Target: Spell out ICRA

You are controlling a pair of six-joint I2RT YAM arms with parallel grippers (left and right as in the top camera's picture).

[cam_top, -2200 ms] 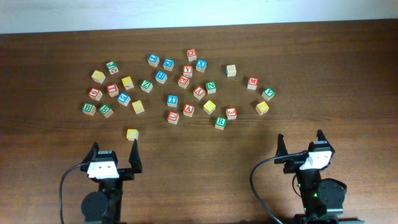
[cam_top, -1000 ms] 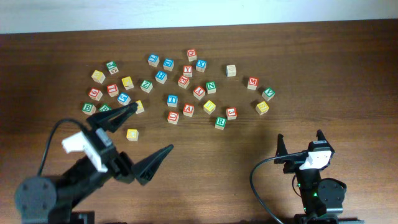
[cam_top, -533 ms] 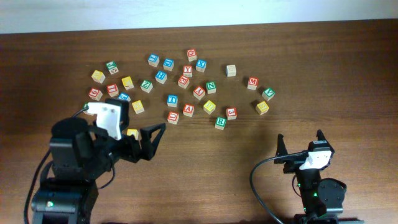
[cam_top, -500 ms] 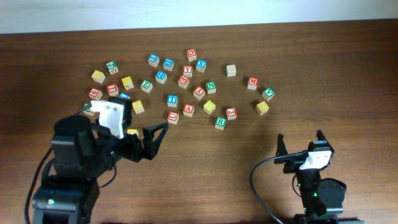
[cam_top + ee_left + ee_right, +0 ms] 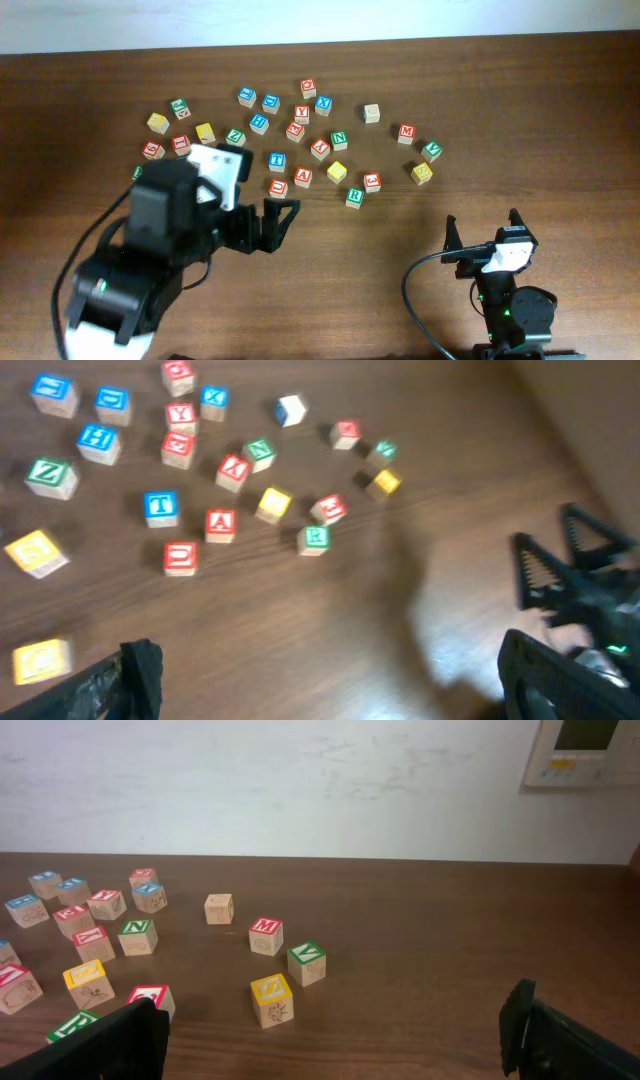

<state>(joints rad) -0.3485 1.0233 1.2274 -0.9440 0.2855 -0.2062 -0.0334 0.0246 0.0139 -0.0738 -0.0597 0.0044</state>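
Plainly, left end effector (image 5: 283,226) and right end effector (image 5: 482,222) both gape released, clear of red A cube (image 5: 303,177).

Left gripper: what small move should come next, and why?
Probably ease the left gripper forward and down toward the red A cube. Its jaws stand open and empty, and that cube lies just ahead of them.

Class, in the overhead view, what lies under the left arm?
The brown wooden table and some letter blocks show around the black left arm; whatever lies beneath it is covered.
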